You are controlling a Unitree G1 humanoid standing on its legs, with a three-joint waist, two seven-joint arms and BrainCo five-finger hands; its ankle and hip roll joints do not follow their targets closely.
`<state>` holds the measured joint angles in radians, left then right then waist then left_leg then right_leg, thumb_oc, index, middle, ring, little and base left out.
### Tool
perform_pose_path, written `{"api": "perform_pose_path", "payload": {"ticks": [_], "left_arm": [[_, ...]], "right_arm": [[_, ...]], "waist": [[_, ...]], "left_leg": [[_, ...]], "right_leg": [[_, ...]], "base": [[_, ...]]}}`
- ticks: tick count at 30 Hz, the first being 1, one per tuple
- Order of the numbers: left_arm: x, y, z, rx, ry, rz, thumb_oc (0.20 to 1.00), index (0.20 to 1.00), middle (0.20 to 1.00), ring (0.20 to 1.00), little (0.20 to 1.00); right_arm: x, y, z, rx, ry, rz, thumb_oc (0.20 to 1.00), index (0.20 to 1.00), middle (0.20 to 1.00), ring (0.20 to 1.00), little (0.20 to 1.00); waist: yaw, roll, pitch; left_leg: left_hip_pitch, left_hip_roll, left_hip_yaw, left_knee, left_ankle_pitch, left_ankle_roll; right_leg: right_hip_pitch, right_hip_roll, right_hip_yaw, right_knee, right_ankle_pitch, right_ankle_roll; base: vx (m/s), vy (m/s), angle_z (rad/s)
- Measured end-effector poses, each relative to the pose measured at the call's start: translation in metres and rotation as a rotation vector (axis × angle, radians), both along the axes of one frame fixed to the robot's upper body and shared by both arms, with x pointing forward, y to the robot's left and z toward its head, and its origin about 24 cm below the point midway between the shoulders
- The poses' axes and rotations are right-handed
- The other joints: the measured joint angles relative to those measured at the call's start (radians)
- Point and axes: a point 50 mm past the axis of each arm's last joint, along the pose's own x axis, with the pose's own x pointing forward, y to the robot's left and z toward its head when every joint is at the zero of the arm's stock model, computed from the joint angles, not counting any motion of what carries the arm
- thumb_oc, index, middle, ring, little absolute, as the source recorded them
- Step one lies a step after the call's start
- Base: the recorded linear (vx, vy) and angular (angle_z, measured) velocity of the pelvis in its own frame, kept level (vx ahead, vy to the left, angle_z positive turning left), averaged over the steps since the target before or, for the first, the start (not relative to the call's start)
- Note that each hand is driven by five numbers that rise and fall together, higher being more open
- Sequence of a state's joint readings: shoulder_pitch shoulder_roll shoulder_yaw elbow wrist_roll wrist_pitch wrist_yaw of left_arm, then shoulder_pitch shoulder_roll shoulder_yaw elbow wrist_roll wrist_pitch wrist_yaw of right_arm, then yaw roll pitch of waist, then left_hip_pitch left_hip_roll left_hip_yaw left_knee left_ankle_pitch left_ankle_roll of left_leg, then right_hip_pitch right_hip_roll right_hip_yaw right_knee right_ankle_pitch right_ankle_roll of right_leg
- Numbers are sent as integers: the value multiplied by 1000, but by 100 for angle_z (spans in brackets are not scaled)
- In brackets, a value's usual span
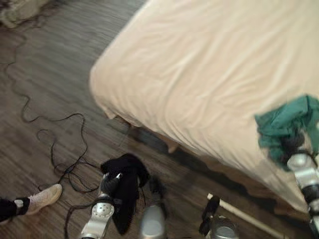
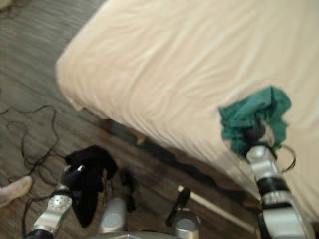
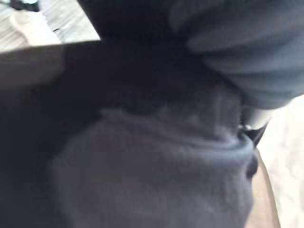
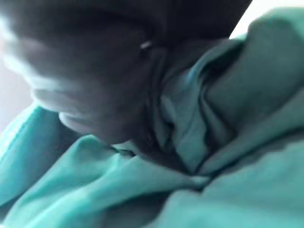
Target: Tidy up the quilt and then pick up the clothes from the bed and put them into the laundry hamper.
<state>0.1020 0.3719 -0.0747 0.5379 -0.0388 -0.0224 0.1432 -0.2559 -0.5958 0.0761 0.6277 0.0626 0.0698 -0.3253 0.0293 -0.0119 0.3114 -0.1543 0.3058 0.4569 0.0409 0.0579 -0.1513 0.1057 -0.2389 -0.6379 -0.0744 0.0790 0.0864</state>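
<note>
The cream quilt [image 1: 209, 64] lies fairly smooth across the bed at upper right. Both garments look collected: the left hand [image 1: 110, 183], low centre, has fingers curled into a black garment [image 1: 127, 191] over the floor; the right hand [image 2: 253, 134] clutches bunched teal clothing [image 2: 254, 117] at the bed's edge. The hamper drop remains. A person's shoe [image 1: 45, 196] stands lower left.

Soft, even indoor light falls on the cream bed [image 1: 209, 64], whose folds carry only faint shading, while a dark band of shadow lies on the wooden floor [image 1: 60, 64] just under the bed's near edge. Both head views are smeared, edges of the bed and the cables [image 1: 55, 144] beside it running soft. The wrist views are dim and out of focus: the black garment [image 3: 142, 180] reads as grey murk, the teal garment [image 4: 228, 142] as blurred folds
</note>
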Motion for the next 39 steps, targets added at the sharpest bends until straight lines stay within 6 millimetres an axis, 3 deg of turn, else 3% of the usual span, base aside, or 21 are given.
{"api": "perform_pose_path", "payload": {"ticks": [2, 3, 4, 5, 8, 10, 12, 14, 15, 18, 19, 20, 22, 23, 25, 26, 27, 30, 31, 34, 39], "left_arm": [[-4, -7, -6, -46, 9, 27, 200, 200, 200, 200, 200], [-4, -28, -12, -126, -2, 49, 200, 200, 200, 200, 200], [-4, -39, -14, -154, -4, 39, 200, 200, 200, 200, 200], [1, -42, -10, -158, -23, 17, 200, 200, 200, 200, 200], [9, -38, 2, -164, -78, 19, 200, 200, 200, 200, 200], [12, -33, 8, -152, -101, 14, 200, 200, 200, 200, 200], [14, -38, 10, -173, -126, 15, 200, 200, 200, 200, 200], [20, -43, 17, -187, -181, 17, 200, 200, 200, 200, 200], [28, -40, 23, -194, -213, 41, 200, 200, 200, 200, 200], [29, -31, 24, -188, -211, 78, 200, 200, 200, 200, 200], [24, -30, 18, -186, -182, 83, 200, 200, 200, 200, 200], [22, -26, 15, -167, -156, 81, 200, 200, 200, 200, 200], [5, -15, -2, -122, -53, 97, 200, 200, 200, 200, 200], [-3, -16, -6, -127, -33, 106, 200, 200, 200, 200, 200], [-5, -23, -17, -167, 0, 151, 200, 200, 200, 200, 200], [-5, -26, -19, -174, 9, 159, 200, 200, 200, 200, 200], [-9, -24, -21, -174, 13, 180, 200, 200, 200, 200, 200], [-24, -25, -27, -187, 46, 192, 200, 200, 200, 200, 200], [-28, -26, -23, -198, 22, 179, 200, 200, 200, 200, 200], [-31, -29, -47, -169, 192, 167, 200, 200, 200, 200, 200], [-38, -35, -54, -173, 244, 145, 200, 200, 200, 200, 200]], "right_arm": [[-17, 8, -7, 109, -54, 12, 200, 200, 200, 200, 200], [-36, 10, -16, 170, -58, 10, 200, 200, 200, 200, 200], [-47, 11, -23, 201, -55, 1, 200, 200, 200, 200, 200], [-55, 27, -37, 276, -45, -2, 200, 200, 200, 200, 200], [-49, 76, -34, 376, -62, 210, 200, 200, 200, 200, 200], [-47, 109, -27, 435, -81, 358, 200, 200, 200, 200, 200], [-57, 121, -21, 441, -84, 444, 200, 200, 200, 200, 200], [-74, 119, -19, 391, -67, 495, 200, 200, 200, 200, 200], [-75, 110, -24, 363, -63, 456, 200, 200, 200, 200, 200], [-74, 87, -45, 357, -3, 311, 200, 200, 200, 200, 200], [-76, 81, -51, 348, 14, 264, 200, 200, 200, 200, 200], [-79, 80, -57, 354, 35, 232, 200, 200, 200, 200, 200], [-98, 80, -85, 393, 137, 125, 200, 200, 200, 200, 200], [-102, 76, -87, 380, 149, 118, 200, 200, 200, 200, 200], [-106, 62, -97, 350, 197, 48, 200, 200, 200, 200, 200], [-109, 60, -102, 350, 230, 27, 200, 200, 200, 200, 200], [-107, 61, -103, 351, 239, 27, 200, 200, 200, 200, 200], [-105, 57, -102, 344, 236, 8, 200, 200, 200, 200, 200], [-111, 53, -101, 312, 251, 8, 200, 200, 200, 200, 200], [-117, 61, -128, 200, 502, 99, 200, 200, 200, 200, 200], [-118, 78, -135, 200, 554, 174, 200, 200, 200, 200, 200]], "waist": [[-25, 22, -32], [-39, 78, -66], [-46, 104, -89], [-59, 76, -106], [-47, 45, -133], [-7, 20, -144], [-1, 40, -152], [-8, 81, -176], [-14, 87, -172], [-42, 89, -142], [-55, 105, -123], [-64, 78, -115], [-50, -45, -117], [-52, -32, -114], [-61, 64, -95], [-52, 62, -97], [-24, 45, -105], [-41, 53, -106], [-51, 18, -141], [-52, 13, -139], [-49, 19, -126]], "left_leg": [[9, 22, -6, 53, 18, 15], [15, 6, -6, 67, 62, 83], [21, -9, -2, 47, 44, 66], [16, -71, -56, 29, 54, 99], [-38, -154, -145, -3, 48, 130], [-58, -188, -82, 19, 8, 116], [-60, -206, -64, -14, -12, 126], [-60, -206, -132, -42, 20, 244], [-97, -223, -268, -24, 125, 215], [-101, -237, -438, -100, 138, 255], [-86, -216, -439, -131, 99, 255], [-81, -230, -434, -118, 64, 235], [-42, -339, -404, 87, 58, 178], [11, -345, -423, 75, 42, 167], [139, -253, -476, -78, 39, 187], [151, -249, -472, -102, 50, 179], [159, -261, -451, -119, 55, 166], [172, -242, -454, -121, 54, 146], [173, -287, -451, -123, 33, 128], [197, -284, -445, -123, 34, 130], [189, -266, -432, -120, 35, 125]], "right_leg": [[47, -33, -51, -1, 8, 15], [86, -47, -97, 41, 9, 32], [106, -55, -124, 68, 7, 34], [94, -128, -125, 154, -26, 39], [58, -135, -126, 90, -74, 25], [93, -153, -156, 101, 3, 40], [151, -149, -194, 163, 26, 36], [150, -149, -31, 351, -56, 46], [131, 7, 280, 302, -219, 49], [-19, 211, 623, 267, -354, -36], [-75, 257, 628, 295, -347, -55], [-82, 243, 621, 268, -305, -72], [12, 153, 552, 201, -267, -85], [21, 166, 527, 213, -255, -70], [-52, 231, 518, 404, -292, -44], [-77, 220, 520, 424, -327, -28], [-105, 151, 534, 270, -268, 12], [-10, 177, 506, 108, -160, -24], [43, 137, 510, -12, -96, 6], [65, 147, 511, -12, -97, 5], [47, 164, 528, -13, -105, 5]], "base": [[-126, 216, 79], [-67, 226, 129], [-13, 263, 172], [3, 310, 136], [60, 200, 114], [203, 112, 149], [219, 174, 265], [381, 331, 349], [414, 212, 260], [313, 77, 254], [193, -22, 177], [124, -15, 153], [117, -67, 101], [173, -66, 58], [141, -17, 46], [134, -10, 6], [159, 8, -13], [101, 12, -8], [76, -13, -5], [51, -67, 2], [-24, -110, -11]]}}
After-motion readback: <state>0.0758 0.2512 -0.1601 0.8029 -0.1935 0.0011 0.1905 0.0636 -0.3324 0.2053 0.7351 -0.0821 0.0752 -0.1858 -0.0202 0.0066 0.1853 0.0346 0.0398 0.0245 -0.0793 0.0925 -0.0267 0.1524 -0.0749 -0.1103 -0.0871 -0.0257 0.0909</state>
